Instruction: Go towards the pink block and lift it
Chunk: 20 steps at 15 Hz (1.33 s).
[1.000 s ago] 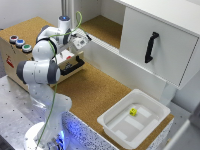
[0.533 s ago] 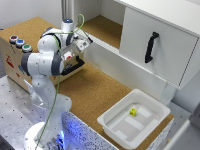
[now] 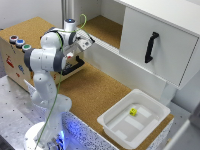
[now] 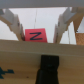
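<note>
Your approach looks nearly done: the pink block [image 4: 35,35] sits between the wide-spread fingers [image 4: 13,23], resting on a white surface. Closing and lifting remain.

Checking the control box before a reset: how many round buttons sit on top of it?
3, in a row on top of the wooden control box at the exterior view's left: red round button, blue round button, green round button. The arm may hide others.
</note>
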Motion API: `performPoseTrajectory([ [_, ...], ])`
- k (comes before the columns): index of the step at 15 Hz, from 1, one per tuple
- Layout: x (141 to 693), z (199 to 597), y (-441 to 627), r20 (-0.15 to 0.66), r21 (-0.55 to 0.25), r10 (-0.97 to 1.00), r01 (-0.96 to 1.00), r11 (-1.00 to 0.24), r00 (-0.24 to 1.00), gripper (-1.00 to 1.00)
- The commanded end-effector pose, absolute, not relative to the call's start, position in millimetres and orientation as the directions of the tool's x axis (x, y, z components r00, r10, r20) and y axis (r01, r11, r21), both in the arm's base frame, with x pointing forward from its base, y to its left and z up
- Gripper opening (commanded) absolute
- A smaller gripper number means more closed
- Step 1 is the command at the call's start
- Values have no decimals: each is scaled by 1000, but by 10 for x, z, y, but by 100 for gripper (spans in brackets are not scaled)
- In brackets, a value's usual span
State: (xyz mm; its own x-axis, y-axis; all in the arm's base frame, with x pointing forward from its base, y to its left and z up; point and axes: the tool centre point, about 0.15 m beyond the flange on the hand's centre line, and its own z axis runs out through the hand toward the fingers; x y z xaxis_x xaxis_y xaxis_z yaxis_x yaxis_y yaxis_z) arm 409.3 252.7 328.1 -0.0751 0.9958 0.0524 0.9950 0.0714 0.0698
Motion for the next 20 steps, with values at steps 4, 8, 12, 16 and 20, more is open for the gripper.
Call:
performPoseTrajectory([
  [4, 4186, 3717, 2591, 30, 38, 999, 998, -41, 40, -100],
  [8, 4046, 3885, 2674, 48, 37, 998, 998, -54, 52, -100],
  [12, 3846, 3879, 2840, 19, 2, 977, 977, -212, 212, -100],
  [16, 3809, 3898, 2899, 69, -35, 844, 847, -531, 532, -100],
  [20, 3835, 3722, 2711, 86, -159, 493, 500, -851, 866, -100],
])
